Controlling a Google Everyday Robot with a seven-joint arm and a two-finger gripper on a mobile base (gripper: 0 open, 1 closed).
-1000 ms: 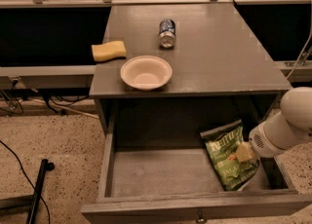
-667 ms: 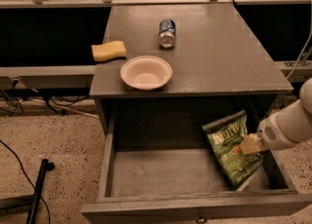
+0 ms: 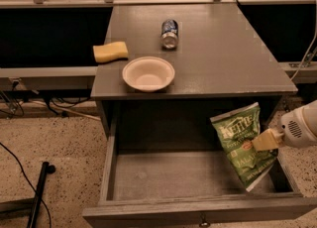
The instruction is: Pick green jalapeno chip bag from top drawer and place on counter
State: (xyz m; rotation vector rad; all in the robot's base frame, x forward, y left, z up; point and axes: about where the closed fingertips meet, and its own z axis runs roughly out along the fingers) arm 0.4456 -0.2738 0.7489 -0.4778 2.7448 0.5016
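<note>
One gripper (image 3: 265, 141) for you to account for: it sits at the far right of the view, on the end of the white arm (image 3: 300, 128), and is clenched on the right edge of the green jalapeno chip bag (image 3: 240, 142).

One bag, just left of the gripper and touching it: you see it held upright with a slight tilt and its "Kettle" lettering facing you. Its top reaches the shadow under the counter, and its lower corner hangs down inside the top drawer (image 3: 163, 175). You cannot tell whether that corner touches the drawer floor.

One drawer, below and left of the gripper, pulled out, with a small knob (image 3: 202, 220) on its front panel.

One counter (image 3: 228, 48), above and left of the gripper, carrying three items:
- A pale bowl (image 3: 148, 73), near the front edge.
- A yellow sponge (image 3: 110, 52), farther left at the counter's left edge.
- A can (image 3: 169, 33), lying on its side behind the bowl.

One black stand leg (image 3: 39, 192), far left of the gripper on the speckled floor.
</note>
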